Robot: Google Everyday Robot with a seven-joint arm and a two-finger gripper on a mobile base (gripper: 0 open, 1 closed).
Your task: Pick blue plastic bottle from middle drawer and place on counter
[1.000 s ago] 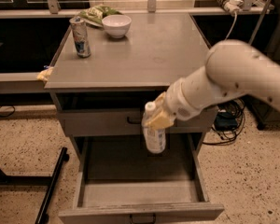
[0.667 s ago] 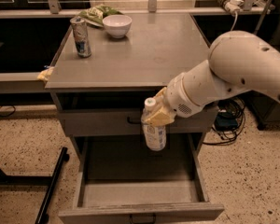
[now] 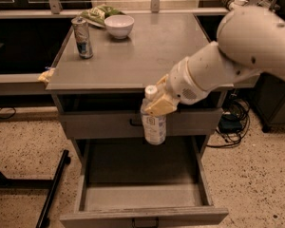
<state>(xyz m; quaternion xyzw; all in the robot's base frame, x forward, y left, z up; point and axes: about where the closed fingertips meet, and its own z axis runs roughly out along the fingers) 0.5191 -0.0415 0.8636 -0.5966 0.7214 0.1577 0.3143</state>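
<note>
My gripper (image 3: 157,106) is shut on the blue plastic bottle (image 3: 153,125), a slim clear bottle with a white cap and pale label. I hold it upright by its upper part, in the air in front of the cabinet, above the open middle drawer (image 3: 142,194). The bottle's cap is about level with the front edge of the counter (image 3: 147,56), and the bottle hangs in front of the shut upper drawer (image 3: 104,125). The drawer's floor shows nothing on it. My white arm reaches in from the upper right.
On the counter's far left stand a silver-blue drink can (image 3: 82,37), a white bowl (image 3: 119,25) and a green bag (image 3: 99,13) behind it. A yellowish scrap (image 3: 46,75) lies at the counter's left edge. Cables (image 3: 230,122) lie on the floor at right, a black bar (image 3: 52,189) at left.
My gripper has lifted the bottle a little higher, from in front of the upper drawer towards the counter's edge. The arm has swung up.
</note>
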